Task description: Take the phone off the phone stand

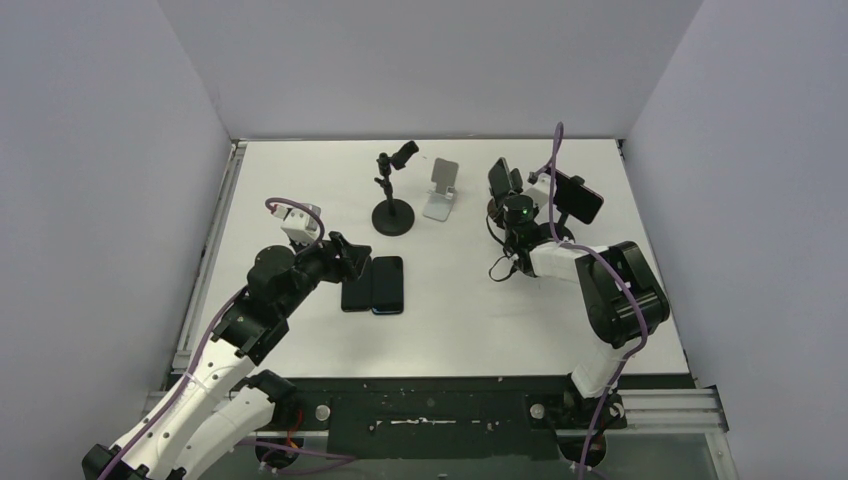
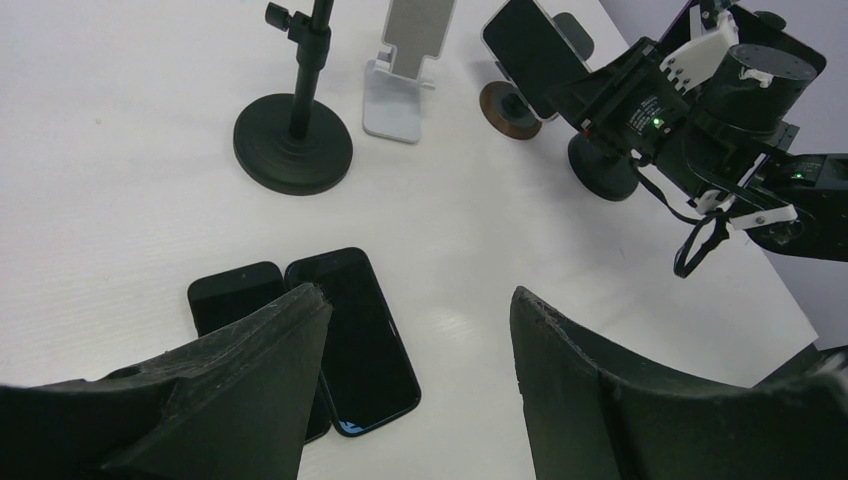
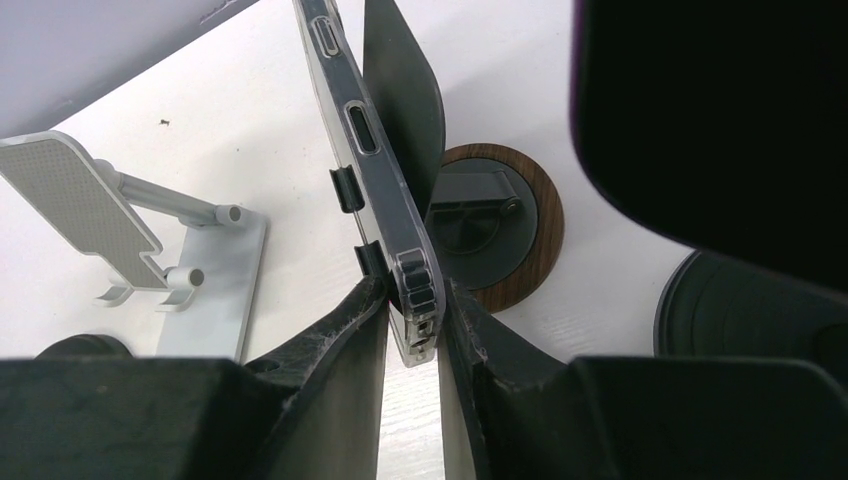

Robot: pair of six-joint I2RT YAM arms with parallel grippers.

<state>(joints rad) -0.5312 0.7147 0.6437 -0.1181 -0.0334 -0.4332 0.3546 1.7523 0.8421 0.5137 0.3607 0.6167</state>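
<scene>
A phone in a clear case (image 3: pixel 375 170) stands edge-on in a phone stand with a round wooden base (image 3: pixel 500 230); the stand's black clips still hold its edge. My right gripper (image 3: pixel 412 300) is shut on the phone's lower corner, one finger on each face. In the top view the phone (image 1: pixel 499 177) is at the back right with my right gripper (image 1: pixel 510 193) on it. It also shows in the left wrist view (image 2: pixel 525 50). My left gripper (image 2: pixel 420 300) is open and empty, high over the table beside two flat phones (image 2: pixel 350 340).
A second phone (image 1: pixel 578 197) sits on a black-based stand right of the held one. A white folding stand (image 1: pixel 441 188) and a black pole stand (image 1: pixel 393 215) are at the back centre. Two phones (image 1: pixel 372 285) lie flat by the left gripper (image 1: pixel 352 258).
</scene>
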